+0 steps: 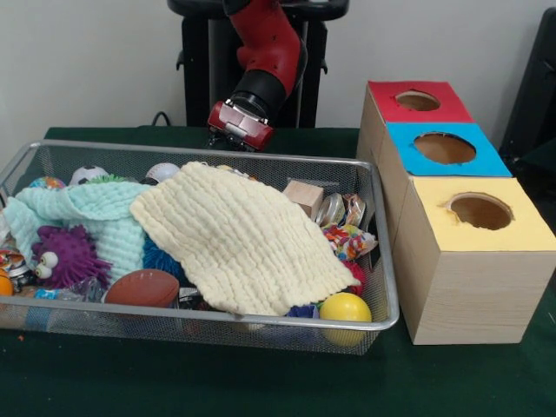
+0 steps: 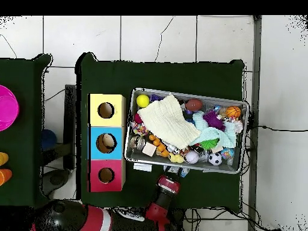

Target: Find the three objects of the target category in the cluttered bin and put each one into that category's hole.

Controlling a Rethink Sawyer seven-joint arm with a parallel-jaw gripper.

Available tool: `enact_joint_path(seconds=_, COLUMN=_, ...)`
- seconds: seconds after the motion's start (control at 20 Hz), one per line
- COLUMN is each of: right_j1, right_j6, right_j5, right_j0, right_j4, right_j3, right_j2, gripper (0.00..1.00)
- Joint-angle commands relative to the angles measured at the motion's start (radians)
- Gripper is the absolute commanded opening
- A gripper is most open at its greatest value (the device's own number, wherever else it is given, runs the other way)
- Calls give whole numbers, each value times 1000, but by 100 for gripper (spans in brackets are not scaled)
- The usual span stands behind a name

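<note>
White tiled floor (image 2: 156,39) surrounds the green table (image 2: 180,72); plain pale wall (image 1: 87,61).

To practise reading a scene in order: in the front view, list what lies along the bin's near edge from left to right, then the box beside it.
Purple spiky toy → brown football → cream cloth → yellow ball → yellow-topped box.

We saw a glossy red arm (image 1: 265,39) with a black ring at the wrist, ending in a boxy red head (image 1: 240,124) with dark hardware underneath it.
</note>
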Motion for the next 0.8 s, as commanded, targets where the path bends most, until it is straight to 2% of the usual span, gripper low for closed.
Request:
enact_joint_path(seconds=0.05, right_j1=126, right_j6=240, right_j5=-25, right_j0=-64, right_j4=-114, right_j3=-84, right_j2=123, gripper=100)
enact_joint_path(seconds=0.25, right_j1=127, right_j6=220, right_j5=-35, right_j0=-86, right_j4=-116, right_j3=-90, right_j2=130, gripper=100)
enact_joint_path(seconds=0.5, right_j1=99, right_j6=196, right_j5=36, right_j0=-142, right_j4=-230, right_j3=-105, right_j2=121, gripper=100)
enact_joint_path(seconds=0.8, right_j1=64, right_j6=149, right_j5=79, right_j0=-176, right_j4=-282, right_j3=-97, right_j2=124, gripper=100)
